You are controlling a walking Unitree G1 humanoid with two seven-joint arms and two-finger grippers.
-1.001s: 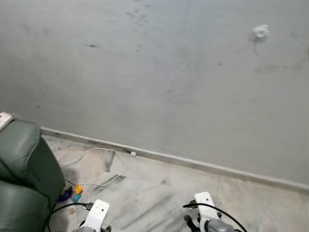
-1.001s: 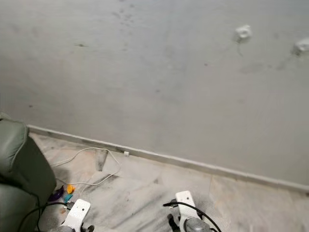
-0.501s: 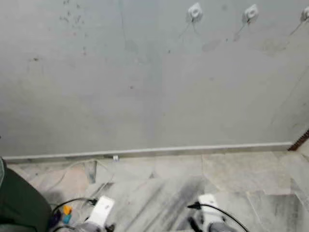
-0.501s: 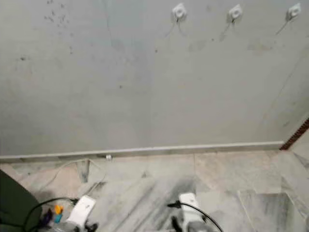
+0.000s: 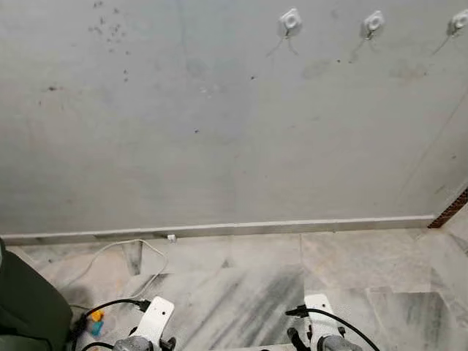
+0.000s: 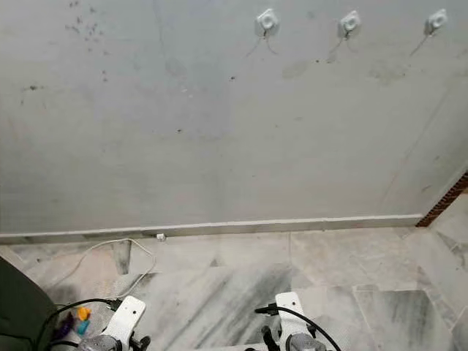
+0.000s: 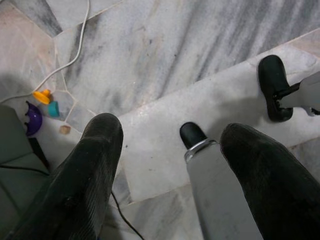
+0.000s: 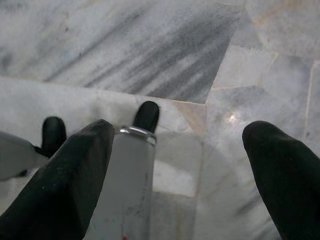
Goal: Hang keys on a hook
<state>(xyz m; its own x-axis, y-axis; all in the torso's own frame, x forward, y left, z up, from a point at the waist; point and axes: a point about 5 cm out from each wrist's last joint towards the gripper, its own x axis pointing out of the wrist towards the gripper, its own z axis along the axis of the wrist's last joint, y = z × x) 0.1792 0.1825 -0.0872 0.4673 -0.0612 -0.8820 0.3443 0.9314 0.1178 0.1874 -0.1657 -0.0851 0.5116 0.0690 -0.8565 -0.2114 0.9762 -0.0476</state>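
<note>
Left gripper hangs spread over the marble floor; right gripper is spread wide too. Three hooks sit on the wall, at twelve to one o'clock.

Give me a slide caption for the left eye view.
Three white wall hooks high on a stained grey wall, a white cable trailing over the marble floor below.

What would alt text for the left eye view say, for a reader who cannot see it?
A stained grey wall carries three small white hooks along its top, all bare. Below, a marble floor holds a white cable at left beside a dark green seat, with both robot arms low at the bottom edge.
</note>
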